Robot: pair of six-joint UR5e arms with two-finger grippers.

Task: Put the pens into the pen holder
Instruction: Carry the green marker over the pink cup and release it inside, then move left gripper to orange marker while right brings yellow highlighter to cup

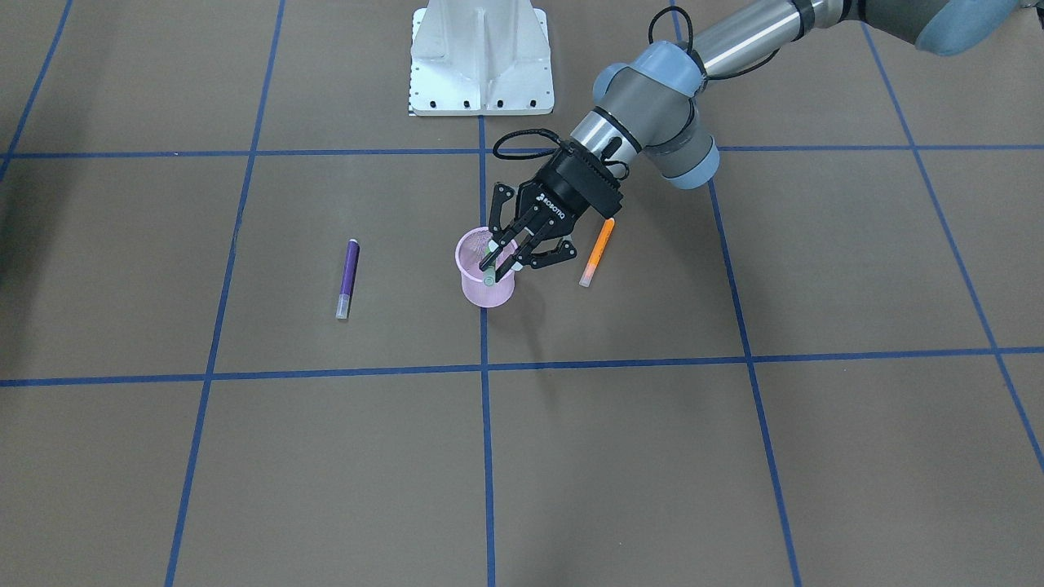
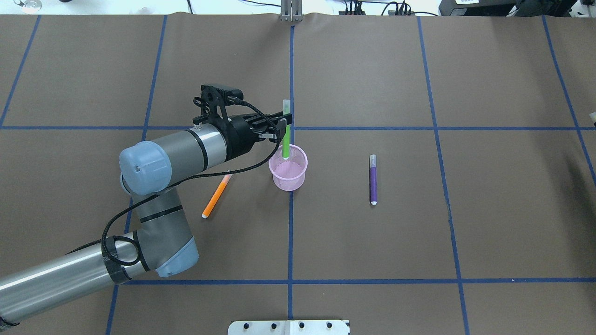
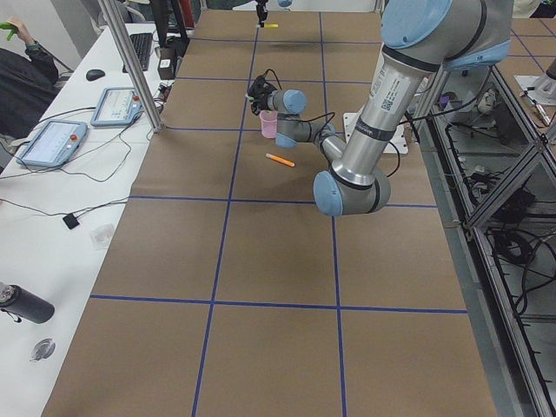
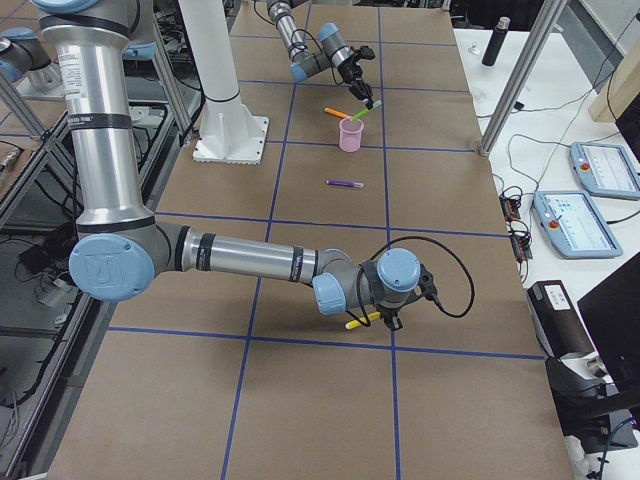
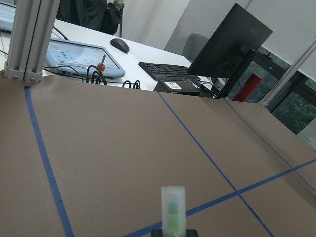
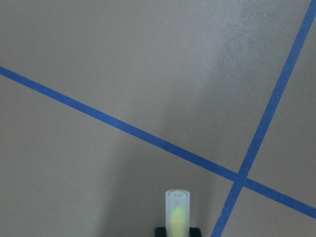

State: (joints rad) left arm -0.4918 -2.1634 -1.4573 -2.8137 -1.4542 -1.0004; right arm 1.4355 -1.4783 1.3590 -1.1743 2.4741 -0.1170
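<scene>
My left gripper (image 2: 284, 125) is shut on the green pen (image 2: 286, 139), which is held at a slant with its lower tip inside the mouth of the pink mesh pen holder (image 2: 289, 176). The left wrist view shows the green pen's pale cap (image 5: 173, 210). An orange pen (image 2: 216, 196) lies on the table left of the holder, under the left arm. A purple pen (image 2: 373, 179) lies to the holder's right. Far off on the robot's right, my right gripper (image 4: 385, 320) hangs low over the table and grips a yellow pen (image 6: 177, 212).
The white robot base (image 1: 481, 57) stands behind the holder. Blue tape lines grid the brown table. A side bench with tablets (image 3: 52, 142), cables and a keyboard runs along the far table edge, and a person's sleeve (image 3: 22, 52) shows there.
</scene>
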